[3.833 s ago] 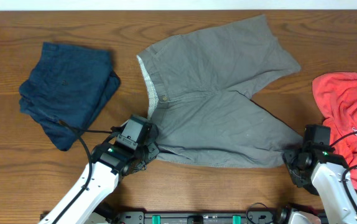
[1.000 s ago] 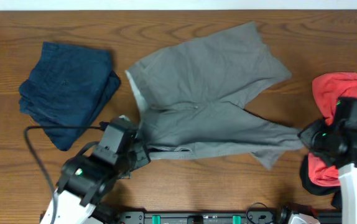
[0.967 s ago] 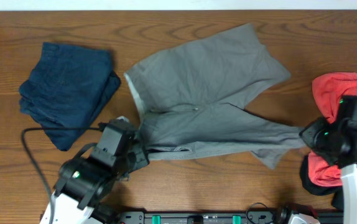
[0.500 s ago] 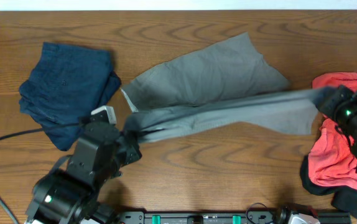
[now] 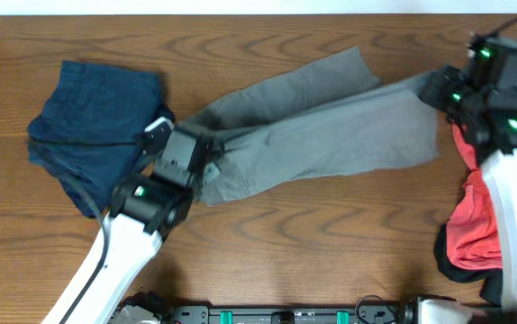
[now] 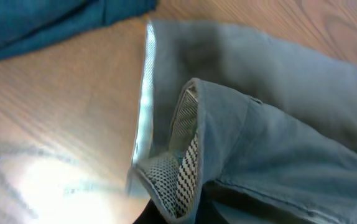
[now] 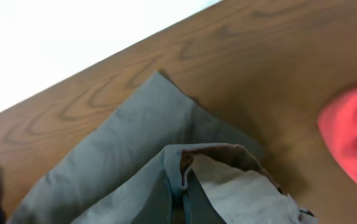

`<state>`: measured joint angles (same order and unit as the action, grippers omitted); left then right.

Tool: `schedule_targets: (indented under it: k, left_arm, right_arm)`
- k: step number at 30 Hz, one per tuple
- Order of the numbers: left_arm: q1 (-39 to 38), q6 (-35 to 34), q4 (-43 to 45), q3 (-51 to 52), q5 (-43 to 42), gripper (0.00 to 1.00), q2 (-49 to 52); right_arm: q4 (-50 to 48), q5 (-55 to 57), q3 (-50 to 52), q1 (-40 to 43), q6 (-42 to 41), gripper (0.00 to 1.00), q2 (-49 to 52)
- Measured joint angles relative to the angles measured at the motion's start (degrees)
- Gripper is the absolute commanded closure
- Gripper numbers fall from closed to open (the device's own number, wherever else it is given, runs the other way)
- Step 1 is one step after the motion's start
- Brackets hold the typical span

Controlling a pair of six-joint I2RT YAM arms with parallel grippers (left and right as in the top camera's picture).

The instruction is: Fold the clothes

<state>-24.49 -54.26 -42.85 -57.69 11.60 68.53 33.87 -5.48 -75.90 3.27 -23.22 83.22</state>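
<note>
Grey shorts point(image 5: 331, 135): we see them stretched left to right across the middle of the table point(image 5: 312, 252). One leg is laid partly over the other, and the far leg's corner pokes out toward the back edge.
Waist end: it sits at the left and is lifted a little. Our left wrist view shows the checked inner waistband point(image 6: 188, 165) turned outward.
Left gripper point(image 5: 206, 157): clamped on the waist end of the shorts. Cloth covers the fingers.
Right gripper point(image 5: 437, 88): closed on a leg hem at the far right. In our right wrist view the cloth bunches into the pinch.
Navy garment point(image 5: 96, 126): a folded bundle at the far left, near the waist end.
Red T-shirt point(image 5: 479, 216): crumpled at the right edge, partly under our right arm.
</note>
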Motion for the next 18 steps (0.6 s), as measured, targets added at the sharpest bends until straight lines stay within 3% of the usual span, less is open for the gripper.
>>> schedule_targets:
  k: [14, 16, 18]
  left_arm:
    - [9.77, -2.29, 19.34, -0.04, 0.92, 0.93, 18.88]
    - [10.19, -2.12, 22.1, -0.04, 1.25, 0.84, 21.18]
    - [10.64, -1.86, 24.04, -0.04, 2.1, 0.68, 23.08]
  right_arm:
    - [-16.59, 0.55, 0.0, -4.37, 1.18, 0.97, 16.83]
    - [-19.69, 0.96, 0.0, -4.83, 1.33, 0.93, 18.84]
    - [-23.1, 1.42, -0.02, -5.22, 1.38, 0.87, 20.74]
